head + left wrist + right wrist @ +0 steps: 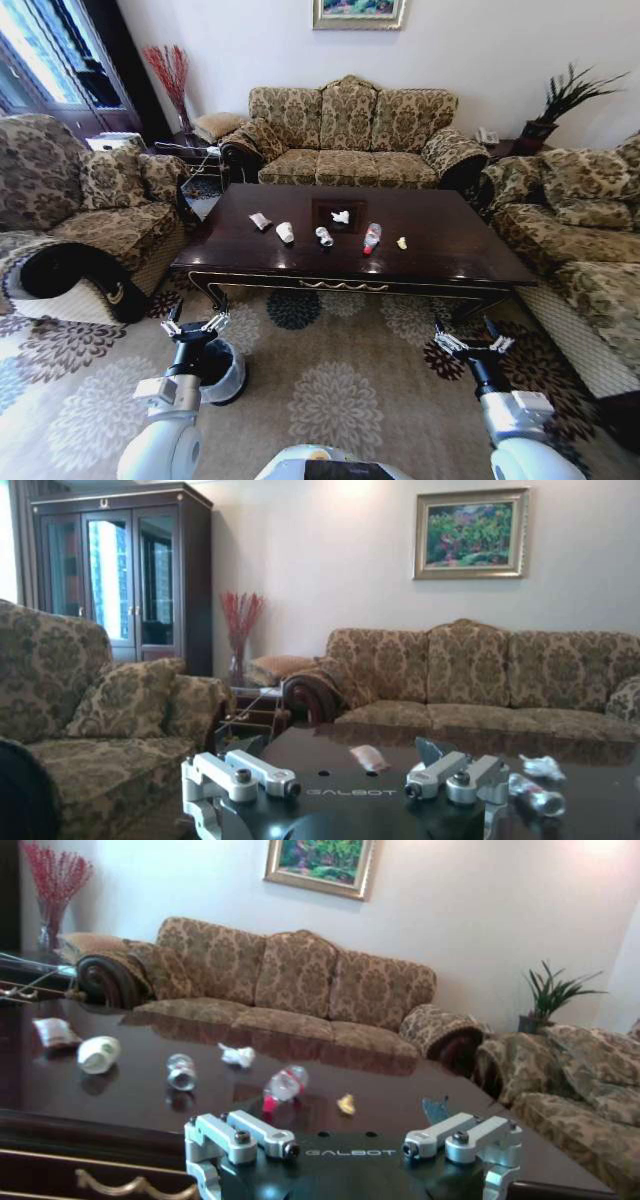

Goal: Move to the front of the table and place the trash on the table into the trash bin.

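The dark glossy table [450, 255] stands ahead of me across a strip of carpet. On it lies the trash: a wrapper [260, 221], a white paper cup [285, 232], a small clear container [324, 236], crumpled white paper [341, 216], a clear bottle with a red label [371, 238] and a yellow scrap [402, 243]. The trash bin [228, 375] with its pale liner sits on the carpet beside my left arm. My left gripper [195, 327] and right gripper [470, 343] hover open and empty short of the table's front edge. The right wrist view shows the cup [98, 1054] and bottle [285, 1085].
Patterned sofas surround the table: one behind it [350, 130], one at the left [90, 210], one at the right [590, 230]. A flowered carpet [340, 390] lies between me and the table. A potted plant [560, 100] stands at the back right.
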`<state>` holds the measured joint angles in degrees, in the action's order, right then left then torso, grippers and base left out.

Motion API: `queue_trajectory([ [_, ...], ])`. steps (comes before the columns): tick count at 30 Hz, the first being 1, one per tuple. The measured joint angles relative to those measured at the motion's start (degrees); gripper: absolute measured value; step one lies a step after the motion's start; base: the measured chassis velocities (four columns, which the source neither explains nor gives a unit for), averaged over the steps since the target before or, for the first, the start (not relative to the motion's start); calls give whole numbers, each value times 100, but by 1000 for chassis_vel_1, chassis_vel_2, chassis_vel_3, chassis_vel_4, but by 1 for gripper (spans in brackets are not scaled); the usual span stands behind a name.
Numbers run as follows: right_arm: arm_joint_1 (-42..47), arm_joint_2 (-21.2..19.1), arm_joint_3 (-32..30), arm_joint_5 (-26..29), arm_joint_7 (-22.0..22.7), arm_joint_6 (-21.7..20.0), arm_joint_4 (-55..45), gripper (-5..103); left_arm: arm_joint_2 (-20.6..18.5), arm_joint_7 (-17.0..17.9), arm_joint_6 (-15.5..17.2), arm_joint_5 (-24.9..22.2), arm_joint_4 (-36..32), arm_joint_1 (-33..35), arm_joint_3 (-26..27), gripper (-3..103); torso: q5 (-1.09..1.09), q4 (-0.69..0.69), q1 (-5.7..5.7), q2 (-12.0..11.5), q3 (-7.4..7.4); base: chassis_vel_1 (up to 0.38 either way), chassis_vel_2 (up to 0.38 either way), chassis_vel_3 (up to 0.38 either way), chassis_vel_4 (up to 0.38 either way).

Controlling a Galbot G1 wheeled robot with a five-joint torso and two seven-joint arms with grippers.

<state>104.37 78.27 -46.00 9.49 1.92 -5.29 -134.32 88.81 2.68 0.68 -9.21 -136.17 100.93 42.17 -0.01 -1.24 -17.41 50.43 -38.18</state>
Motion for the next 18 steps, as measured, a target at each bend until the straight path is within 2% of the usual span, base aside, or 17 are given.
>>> queue_trajectory([
  [12,-18,-45,63,131,8,-12,22,100,22,3,-10,-2,23,3,10,100,1,0,-1,0,0,240,242,-254,-237],
  [18,-81,-82,68,204,34,-79,113,100,-48,14,7,-55,180,-28,24,100,-2,0,-1,0,0,127,181,-160,-172],
])
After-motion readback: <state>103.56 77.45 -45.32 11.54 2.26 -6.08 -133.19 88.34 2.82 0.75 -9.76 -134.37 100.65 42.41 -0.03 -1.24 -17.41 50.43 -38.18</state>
